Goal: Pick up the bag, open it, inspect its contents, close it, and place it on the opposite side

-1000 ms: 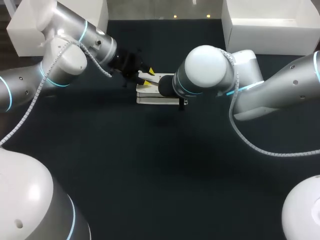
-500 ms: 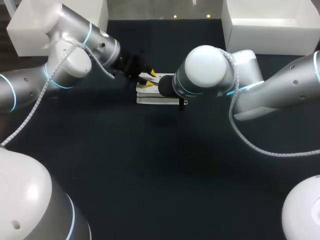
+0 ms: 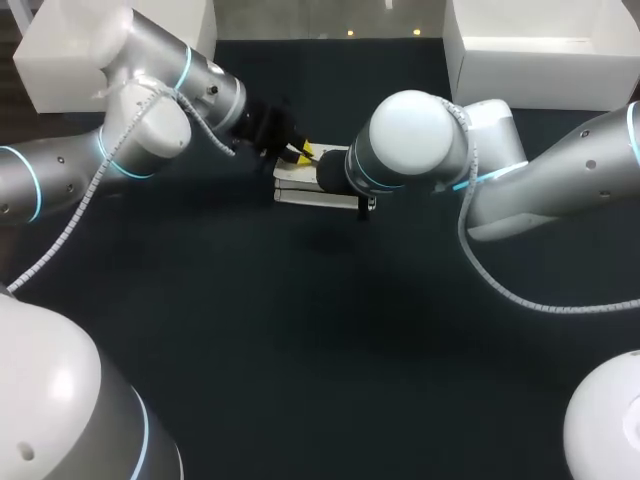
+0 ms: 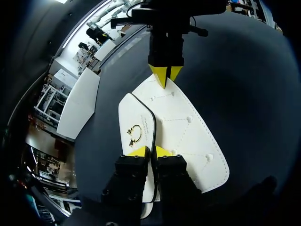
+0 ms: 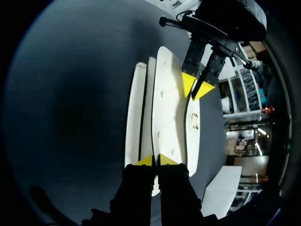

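White studded leather bag [image 4: 183, 127]: probably light, semi-stiff, flap floppy. Left gripper [image 4: 151, 151] pinched tight on flap edge, 10 o'clock. Right gripper [image 5: 156, 160] clamped on opposite end, 3 o'clock.

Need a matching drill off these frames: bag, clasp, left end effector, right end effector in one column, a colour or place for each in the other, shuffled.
Things:
1. bag
2. clasp
3. left end effector
4. right end effector

Descriptions:
A. gold, on the flap
B. pinching the flap edge beside the clasp
C. white, held at both ends
D. pinching the bag's end away from the clasp

Pairs: 1-C, 2-A, 3-B, 4-D
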Robot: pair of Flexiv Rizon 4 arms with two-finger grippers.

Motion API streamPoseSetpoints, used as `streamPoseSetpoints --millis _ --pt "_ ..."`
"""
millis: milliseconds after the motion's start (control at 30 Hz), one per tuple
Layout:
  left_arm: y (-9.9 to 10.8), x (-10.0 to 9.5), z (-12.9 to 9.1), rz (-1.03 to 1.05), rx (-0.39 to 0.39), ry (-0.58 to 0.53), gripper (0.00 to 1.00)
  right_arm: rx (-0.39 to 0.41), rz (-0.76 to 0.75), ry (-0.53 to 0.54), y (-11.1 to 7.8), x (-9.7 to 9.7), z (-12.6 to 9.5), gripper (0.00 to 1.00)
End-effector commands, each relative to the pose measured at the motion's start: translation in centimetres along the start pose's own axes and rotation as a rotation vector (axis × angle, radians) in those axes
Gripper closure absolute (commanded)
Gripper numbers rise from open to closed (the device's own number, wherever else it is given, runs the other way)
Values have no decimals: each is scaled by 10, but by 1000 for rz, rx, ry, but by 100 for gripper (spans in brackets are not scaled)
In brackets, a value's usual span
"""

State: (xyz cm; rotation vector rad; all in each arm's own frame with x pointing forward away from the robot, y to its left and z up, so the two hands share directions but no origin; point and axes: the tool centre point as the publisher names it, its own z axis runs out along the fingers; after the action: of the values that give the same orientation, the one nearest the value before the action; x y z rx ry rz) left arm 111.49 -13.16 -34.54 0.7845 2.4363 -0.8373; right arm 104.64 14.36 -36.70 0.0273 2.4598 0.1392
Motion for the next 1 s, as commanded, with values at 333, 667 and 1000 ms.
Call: streamPoseSetpoints --millis 333,667,1000 --pt "2 -21 -10 -123 41 56 100 -1 0 -5 0 3 1 100" --pt "8 -44 -20 -263 73 139 100 -1 0 -5 0 3 1 100" --pt "14 -46 -19 -320 65 169 100 -1 0 -5 0 3 1 100"
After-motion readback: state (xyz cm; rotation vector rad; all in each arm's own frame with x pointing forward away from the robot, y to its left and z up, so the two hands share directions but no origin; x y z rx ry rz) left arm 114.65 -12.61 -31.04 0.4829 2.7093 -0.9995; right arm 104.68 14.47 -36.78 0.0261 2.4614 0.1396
